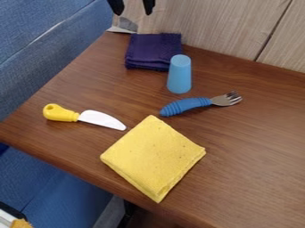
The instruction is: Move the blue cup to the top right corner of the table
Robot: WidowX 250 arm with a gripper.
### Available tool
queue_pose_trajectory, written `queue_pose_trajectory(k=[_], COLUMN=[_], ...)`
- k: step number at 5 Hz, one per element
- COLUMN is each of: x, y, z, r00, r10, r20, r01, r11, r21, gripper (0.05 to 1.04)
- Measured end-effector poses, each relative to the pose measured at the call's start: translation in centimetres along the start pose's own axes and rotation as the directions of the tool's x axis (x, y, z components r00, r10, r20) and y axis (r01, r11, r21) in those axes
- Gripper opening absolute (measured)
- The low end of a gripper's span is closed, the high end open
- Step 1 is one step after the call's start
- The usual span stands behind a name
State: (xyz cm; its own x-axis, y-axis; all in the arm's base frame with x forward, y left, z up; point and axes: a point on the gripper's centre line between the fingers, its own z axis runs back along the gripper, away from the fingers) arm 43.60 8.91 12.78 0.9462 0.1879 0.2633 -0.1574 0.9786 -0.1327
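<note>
The black 2-finger tool (132, 6) is released, jaws apart. Lower and right of it in view, the tapered light-blue plastic cup (179, 75) stands upside down on the brown wooden bench (256, 138).

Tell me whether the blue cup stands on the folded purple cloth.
No, the blue cup stands on the bare table, between the purple cloth and the fork.
</note>
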Motion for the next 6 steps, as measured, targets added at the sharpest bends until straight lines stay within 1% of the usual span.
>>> queue_pose_trajectory(k=[1,2,3,4,6], x=[-0.7,-2.1,-3.2,-4.4,-5.2], y=[0.2,-0.3,-2.2,-3.8,-7.2], z=[-1.7,-2.8,-1.9,-1.7,-2.3], r00=[0.999,0.995,0.994,0.988,0.964], r10=[0.007,-0.012,-0.073,-0.134,-0.248], r20=[-0.047,-0.096,-0.083,-0.083,-0.095], r01=[-0.007,0.01,0.071,0.131,0.246], r11=[1.0,1.0,0.997,0.991,0.969], r21=[-0.005,-0.024,-0.027,-0.033,-0.04], gripper=[0.998,0.998,0.998,0.998,0.998])
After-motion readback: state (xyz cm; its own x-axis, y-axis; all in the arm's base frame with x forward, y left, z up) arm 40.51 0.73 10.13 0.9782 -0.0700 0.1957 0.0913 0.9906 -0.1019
